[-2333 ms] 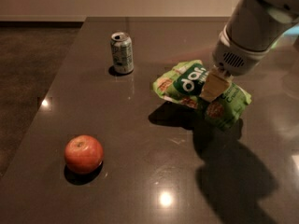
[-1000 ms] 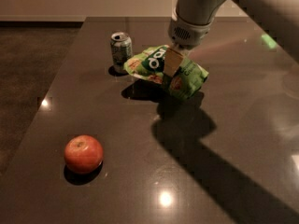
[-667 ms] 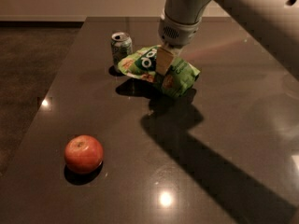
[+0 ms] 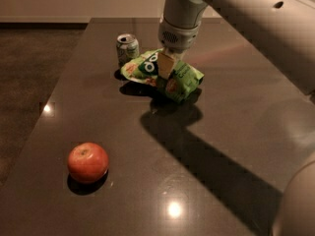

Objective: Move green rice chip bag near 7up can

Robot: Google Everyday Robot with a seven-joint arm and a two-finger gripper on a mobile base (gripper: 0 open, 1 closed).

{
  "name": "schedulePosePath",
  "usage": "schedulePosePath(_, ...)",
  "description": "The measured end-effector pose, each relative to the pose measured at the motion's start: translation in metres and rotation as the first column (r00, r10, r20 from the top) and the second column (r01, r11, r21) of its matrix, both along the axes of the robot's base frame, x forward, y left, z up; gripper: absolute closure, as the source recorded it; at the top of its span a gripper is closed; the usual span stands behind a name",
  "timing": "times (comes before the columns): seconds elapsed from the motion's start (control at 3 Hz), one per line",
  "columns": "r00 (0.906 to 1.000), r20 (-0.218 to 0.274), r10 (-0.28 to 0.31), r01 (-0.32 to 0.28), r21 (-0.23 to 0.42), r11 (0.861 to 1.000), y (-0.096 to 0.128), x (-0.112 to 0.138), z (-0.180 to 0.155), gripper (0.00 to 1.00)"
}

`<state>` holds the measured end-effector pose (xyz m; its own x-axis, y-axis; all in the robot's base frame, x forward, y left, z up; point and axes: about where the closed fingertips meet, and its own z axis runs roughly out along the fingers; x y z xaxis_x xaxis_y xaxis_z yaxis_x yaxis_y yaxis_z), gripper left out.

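Observation:
The green rice chip bag is a crinkly light-green bag with a dark green round patch. It is just above the dark table, right beside the 7up can, its left end close to the can's base. My gripper comes down from above and is opening to let go of the bag's middle. The can stands upright at the table's far left, silver and green with a pull-tab top.
A red-orange apple sits near the table's front left. The dark table has its left edge beside a brown floor. My arm crosses the upper right and casts a broad shadow across the table's right side.
My gripper has carried the bag leftward from the table's right-middle to beside the can. The can and the apple have not moved.

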<state>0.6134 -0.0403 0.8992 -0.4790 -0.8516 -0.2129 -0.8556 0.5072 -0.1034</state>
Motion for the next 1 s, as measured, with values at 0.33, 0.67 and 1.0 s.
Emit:
schedulePosePath(0.33,1.0,0.004,0.002,-0.002,0.003,1.0,0.0017,0.0016,-0.0011,0.12)
schedulePosePath(0.67,1.0,0.007,0.003,-0.003,0.005,1.0,0.003,0.0028,-0.0022,0.0)
schedulePosePath(1.0,1.0,0.007,0.003,-0.003,0.005,1.0,0.003,0.0029,-0.0022,0.0)
